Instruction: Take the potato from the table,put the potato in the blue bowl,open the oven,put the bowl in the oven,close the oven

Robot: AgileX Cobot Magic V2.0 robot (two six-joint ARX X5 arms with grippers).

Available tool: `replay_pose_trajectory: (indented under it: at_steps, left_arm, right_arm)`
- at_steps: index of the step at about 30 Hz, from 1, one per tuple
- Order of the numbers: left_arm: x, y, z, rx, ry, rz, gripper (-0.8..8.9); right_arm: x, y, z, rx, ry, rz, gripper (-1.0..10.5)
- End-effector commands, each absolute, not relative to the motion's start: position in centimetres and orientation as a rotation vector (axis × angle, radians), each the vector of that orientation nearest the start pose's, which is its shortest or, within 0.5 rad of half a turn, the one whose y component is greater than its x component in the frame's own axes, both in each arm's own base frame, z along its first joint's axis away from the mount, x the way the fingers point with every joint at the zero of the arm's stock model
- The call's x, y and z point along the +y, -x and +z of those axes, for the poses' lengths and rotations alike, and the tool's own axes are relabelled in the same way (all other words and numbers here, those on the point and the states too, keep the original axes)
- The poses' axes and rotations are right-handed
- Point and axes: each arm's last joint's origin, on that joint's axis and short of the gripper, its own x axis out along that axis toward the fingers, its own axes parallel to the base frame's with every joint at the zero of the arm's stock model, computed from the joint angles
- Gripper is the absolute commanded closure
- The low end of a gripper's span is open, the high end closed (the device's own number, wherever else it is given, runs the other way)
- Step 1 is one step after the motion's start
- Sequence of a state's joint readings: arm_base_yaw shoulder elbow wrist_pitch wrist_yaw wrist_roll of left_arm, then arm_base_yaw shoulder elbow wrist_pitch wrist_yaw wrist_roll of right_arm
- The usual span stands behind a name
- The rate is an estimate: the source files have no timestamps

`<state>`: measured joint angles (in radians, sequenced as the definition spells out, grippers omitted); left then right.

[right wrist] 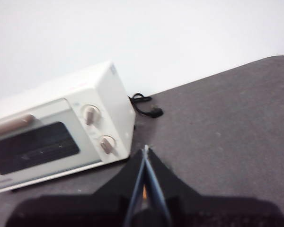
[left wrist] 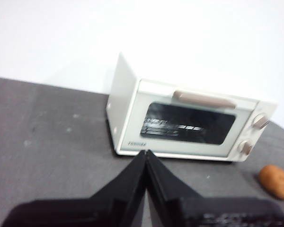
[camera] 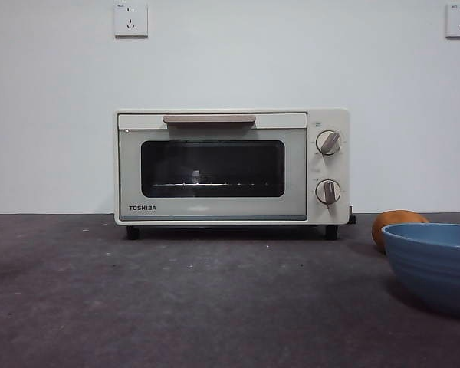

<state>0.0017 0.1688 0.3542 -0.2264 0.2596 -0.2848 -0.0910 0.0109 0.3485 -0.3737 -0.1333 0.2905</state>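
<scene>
The cream-white oven (camera: 231,166) stands at the back of the table (camera: 176,307) with its dark glass door closed; it also shows in the wrist views as oven (left wrist: 189,120) and oven (right wrist: 57,130). The orange-brown potato (camera: 396,225) lies on the table at the right, just behind the blue bowl (camera: 437,264), and appears as potato (left wrist: 277,181) in the left wrist view. My left gripper (left wrist: 146,152) is shut and empty, hovering in front of the oven. My right gripper (right wrist: 145,149) is shut too, off the oven's knob side. Neither gripper shows in the front view.
A black power cord (right wrist: 144,106) lies on the table behind the oven's right side. Two wall sockets (camera: 130,19) sit high on the white wall. The table's rounded edge (right wrist: 274,59) shows at the far right.
</scene>
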Motion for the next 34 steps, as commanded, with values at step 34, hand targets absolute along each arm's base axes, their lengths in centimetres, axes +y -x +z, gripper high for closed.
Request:
replay_pose_trajectory:
  at_steps: [34]
  left_arm:
    - [-1.4, -14.5, 35.1, 0.557, 0.32, -0.426, 8.19]
  right_arm:
    - [0.0, -13.7, 37.6, 0.674, -0.282, 0.307, 9.5]
